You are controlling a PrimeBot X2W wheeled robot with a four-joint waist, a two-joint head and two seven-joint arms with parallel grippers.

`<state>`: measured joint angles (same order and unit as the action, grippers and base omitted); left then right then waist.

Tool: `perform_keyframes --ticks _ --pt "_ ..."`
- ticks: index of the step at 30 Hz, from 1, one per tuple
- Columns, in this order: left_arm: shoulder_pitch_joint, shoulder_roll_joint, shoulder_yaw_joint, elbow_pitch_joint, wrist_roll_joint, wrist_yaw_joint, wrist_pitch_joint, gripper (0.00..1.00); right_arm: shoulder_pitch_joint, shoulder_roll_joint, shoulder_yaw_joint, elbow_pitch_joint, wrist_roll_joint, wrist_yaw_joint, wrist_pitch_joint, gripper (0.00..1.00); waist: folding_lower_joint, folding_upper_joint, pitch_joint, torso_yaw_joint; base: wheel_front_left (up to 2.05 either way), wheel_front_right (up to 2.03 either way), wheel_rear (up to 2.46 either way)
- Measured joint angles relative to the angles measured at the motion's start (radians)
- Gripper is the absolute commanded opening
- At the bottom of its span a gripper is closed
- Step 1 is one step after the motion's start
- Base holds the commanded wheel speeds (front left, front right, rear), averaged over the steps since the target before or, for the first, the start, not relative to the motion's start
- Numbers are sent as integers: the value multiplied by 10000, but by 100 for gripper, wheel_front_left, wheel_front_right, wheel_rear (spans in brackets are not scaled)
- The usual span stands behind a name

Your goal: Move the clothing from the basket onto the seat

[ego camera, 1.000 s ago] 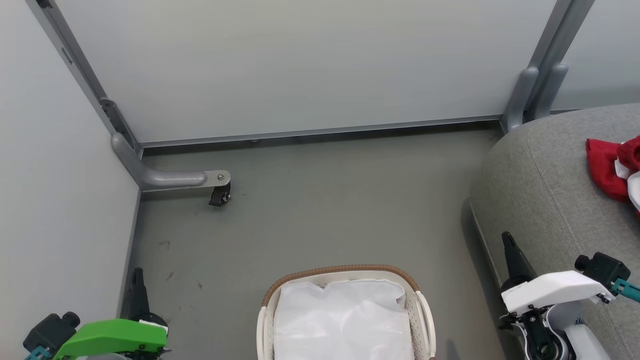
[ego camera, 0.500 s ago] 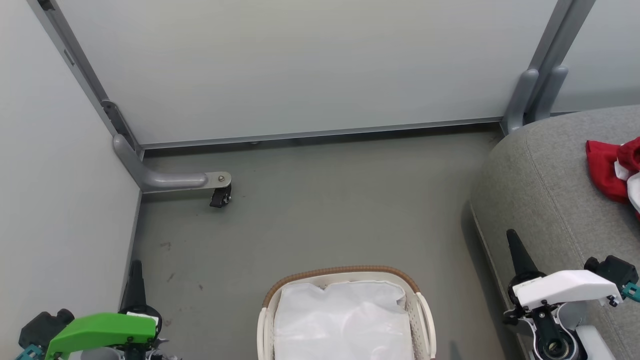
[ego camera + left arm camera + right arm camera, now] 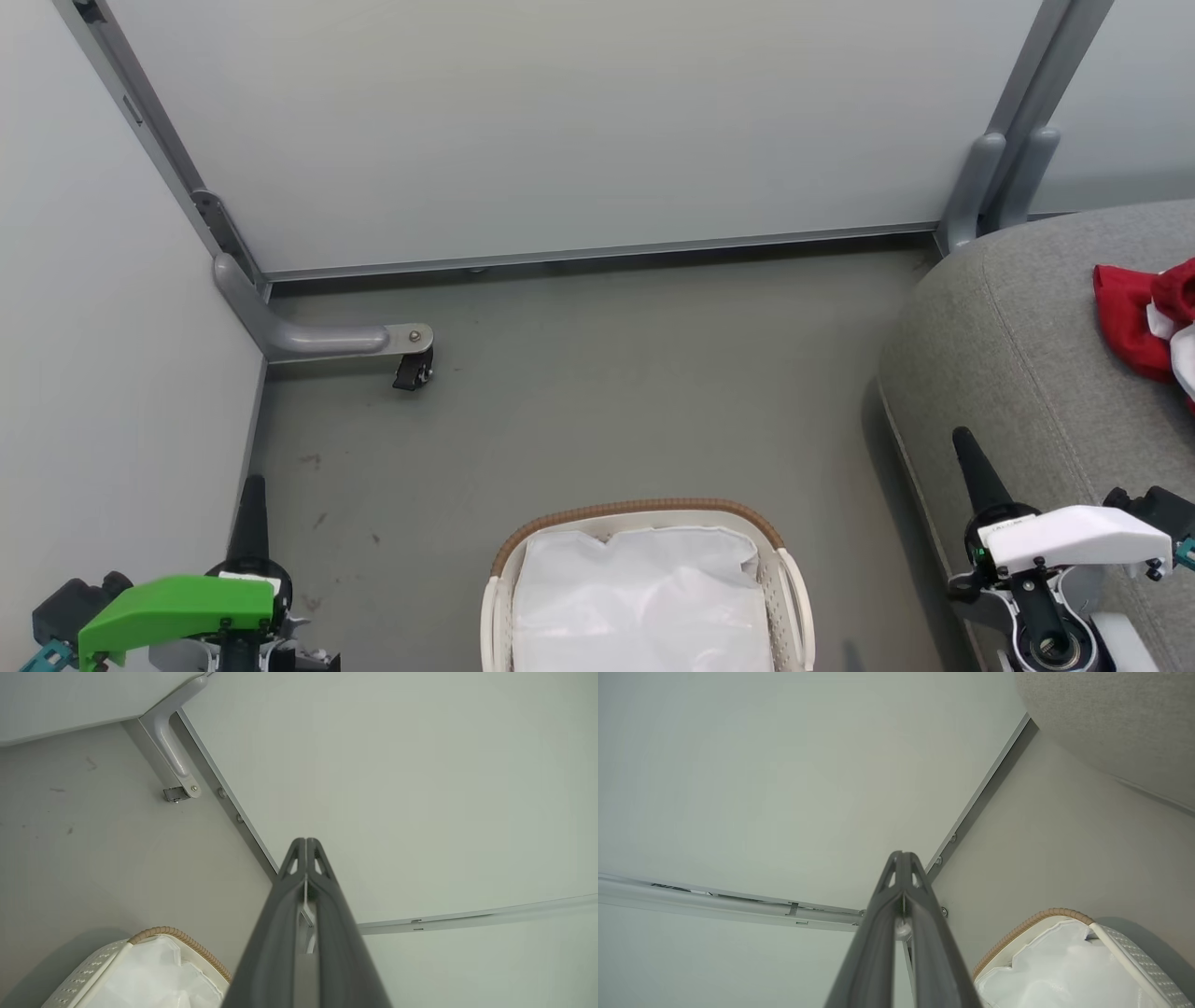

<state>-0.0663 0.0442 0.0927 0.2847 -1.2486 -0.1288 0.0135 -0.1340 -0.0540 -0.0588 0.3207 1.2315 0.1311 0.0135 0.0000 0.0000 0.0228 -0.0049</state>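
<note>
The red clothing [image 3: 1134,317] with white trim lies on the grey seat [image 3: 1027,373] at the right edge of the head view. The cream basket [image 3: 644,515] with a brown rim stands on the floor at bottom centre, and it holds a white plastic liner [image 3: 644,597]. The basket [image 3: 154,935] also shows in the left wrist view, and the basket [image 3: 1036,921] shows in the right wrist view. My left gripper [image 3: 252,485] is shut and empty at lower left. My right gripper [image 3: 963,441] is shut and empty beside the seat's edge. Each pair of fingers [image 3: 306,844] [image 3: 901,856] is pressed together.
Pale partition walls [image 3: 560,131] close off the back and left. A grey foot with a black caster [image 3: 411,369] juts onto the floor at the left. A grey post [image 3: 990,187] stands at the seat's back corner. Grey floor [image 3: 607,392] lies between basket and wall.
Both grippers have risen a little, the right one also shifting slightly right. The clothing, basket and seat have stayed put.
</note>
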Motion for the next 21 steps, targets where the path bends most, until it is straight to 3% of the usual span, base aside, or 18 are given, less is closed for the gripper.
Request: perform_keyframes --ticks 21 --pt "-151 10 81 -192 -1684 0 472 0 59 19 -259 -347 1749 0 458 0 0 0 -82 20 0 0 0"
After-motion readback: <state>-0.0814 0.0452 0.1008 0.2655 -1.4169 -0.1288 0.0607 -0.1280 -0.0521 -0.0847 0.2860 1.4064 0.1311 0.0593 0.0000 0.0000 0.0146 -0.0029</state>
